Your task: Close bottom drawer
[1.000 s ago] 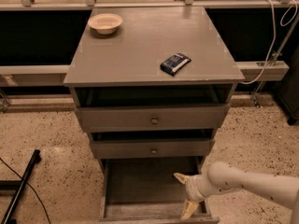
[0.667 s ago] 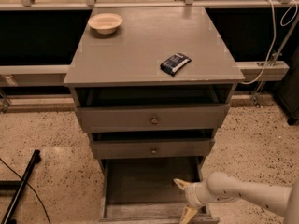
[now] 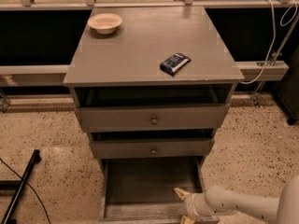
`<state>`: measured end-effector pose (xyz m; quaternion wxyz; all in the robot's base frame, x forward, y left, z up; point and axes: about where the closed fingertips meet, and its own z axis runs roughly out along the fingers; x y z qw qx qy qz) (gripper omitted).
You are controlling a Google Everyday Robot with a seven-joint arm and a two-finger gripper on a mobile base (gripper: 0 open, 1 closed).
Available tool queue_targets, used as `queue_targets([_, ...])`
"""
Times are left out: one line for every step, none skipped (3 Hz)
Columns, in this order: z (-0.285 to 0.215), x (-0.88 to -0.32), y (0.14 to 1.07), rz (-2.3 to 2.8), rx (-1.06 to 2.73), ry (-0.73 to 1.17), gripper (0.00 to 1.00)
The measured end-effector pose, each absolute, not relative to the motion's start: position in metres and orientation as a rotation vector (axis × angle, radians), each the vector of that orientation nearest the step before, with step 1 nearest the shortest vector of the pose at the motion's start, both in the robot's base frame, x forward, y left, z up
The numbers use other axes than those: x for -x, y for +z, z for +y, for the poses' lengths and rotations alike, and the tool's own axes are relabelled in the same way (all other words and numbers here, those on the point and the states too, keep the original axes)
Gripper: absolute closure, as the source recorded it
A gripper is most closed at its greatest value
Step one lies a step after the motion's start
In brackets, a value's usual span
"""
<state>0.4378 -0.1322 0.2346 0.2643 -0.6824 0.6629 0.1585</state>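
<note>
We record the pale two-finger gripper (image 3: 183,205), fingers spread. One tip lies over the inside and the other at the front board of the grey wooden bottom drawer (image 3: 149,183), near its right end. That drawer stands pulled far out at the foot of the grey wooden cabinet (image 3: 140,55). On the cabinet top: shallow cream bowl (image 3: 105,23), back left; dark blue packet (image 3: 174,63), front right.

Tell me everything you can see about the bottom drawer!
The grey wooden bottom drawer is the lowest of three and is pulled far out. Its flat floor and thin side walls show. The robot's pale gripper sits at its front right corner, fingers spread open. Whether it touches the drawer is unclear.
</note>
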Motion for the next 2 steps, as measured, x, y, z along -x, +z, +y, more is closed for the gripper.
queue_targets([-0.128,-0.442,0.215,1.808,1.818,0.391,0.0])
queue_targets([-0.123,-0.453,0.199,1.821,1.797,0.375,0.16])
